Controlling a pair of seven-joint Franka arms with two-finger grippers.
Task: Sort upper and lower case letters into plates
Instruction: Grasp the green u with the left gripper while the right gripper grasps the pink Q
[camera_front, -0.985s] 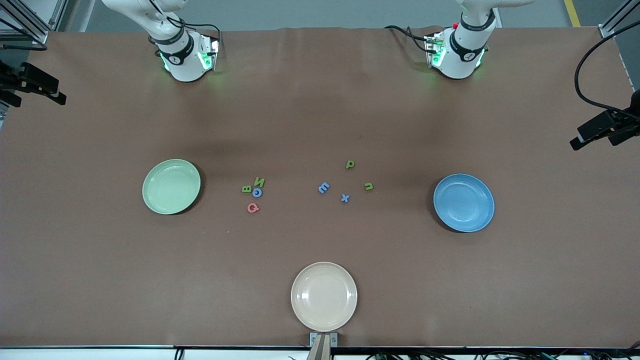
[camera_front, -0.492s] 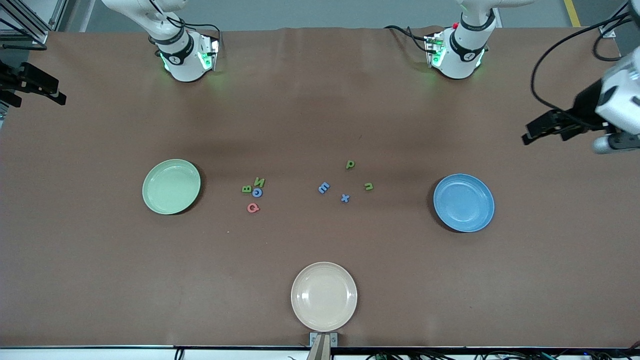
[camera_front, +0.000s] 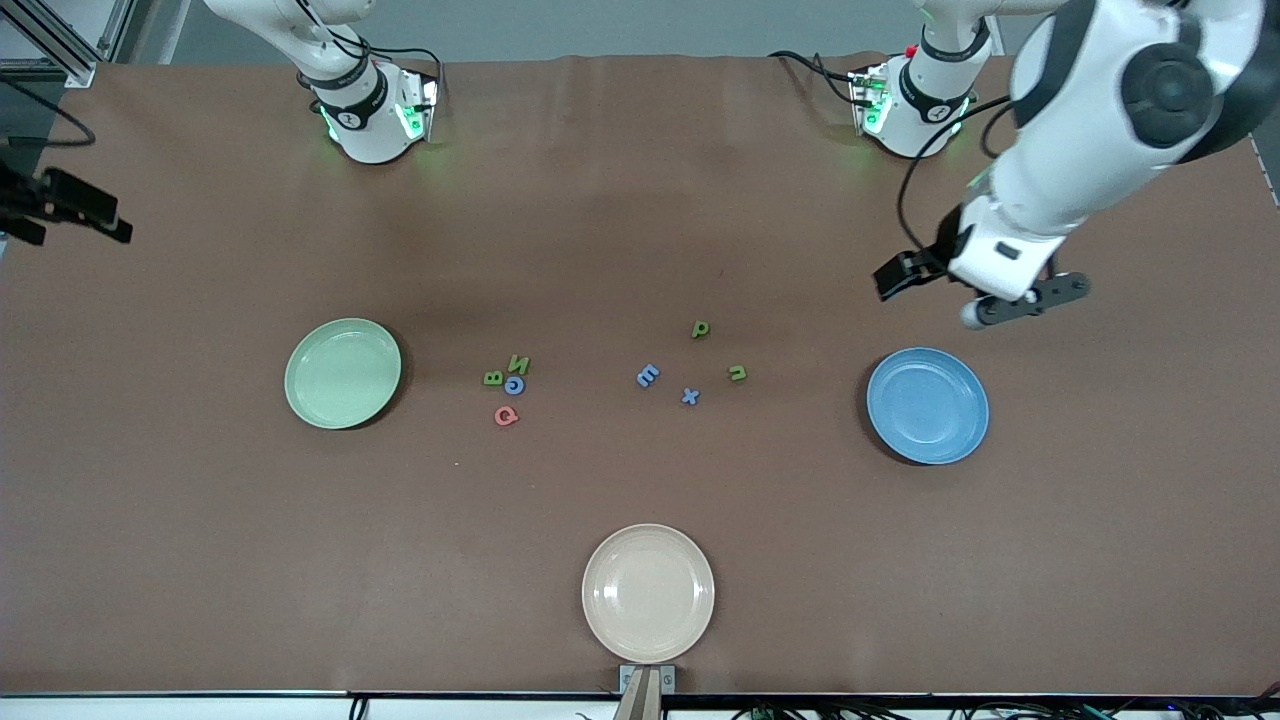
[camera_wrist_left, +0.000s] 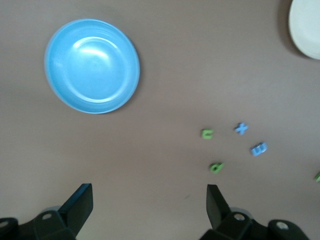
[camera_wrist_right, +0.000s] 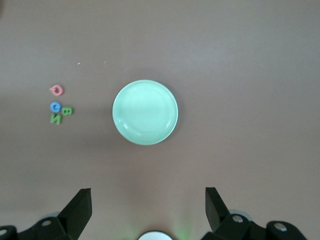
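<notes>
Currently at approach stage: left gripper (camera_front: 900, 272) empty, spread wide, above surface (camera_front: 640, 200) near blue plate (camera_front: 927, 405); right gripper (camera_wrist_right: 148, 207) likewise, well to the side of green plate (camera_front: 343, 373). Letters (camera_front: 690, 396) unsorted between plates; descent onto one required next.

Both arms up in the air, nothing in either gripper

The white left Franka arm with black joints (camera_front: 1100, 120) reaches out from its base at the far edge, its big elbow up high and the wrist angled down, so the black two-finger left gripper (camera_front: 895, 275) hangs over bare tabletop toward the left arm's end; in its wrist view the dark fingers (camera_wrist_left: 80, 205) stand wide apart with nothing between them. The white right Franka arm (camera_front: 300, 40) only shows its base and lower link at the far edge, and the black right gripper (camera_wrist_right: 147, 210), seen from its own wrist camera, has its fingers (camera_wrist_right: 80, 207) spread wide too, high up and empty.
</notes>
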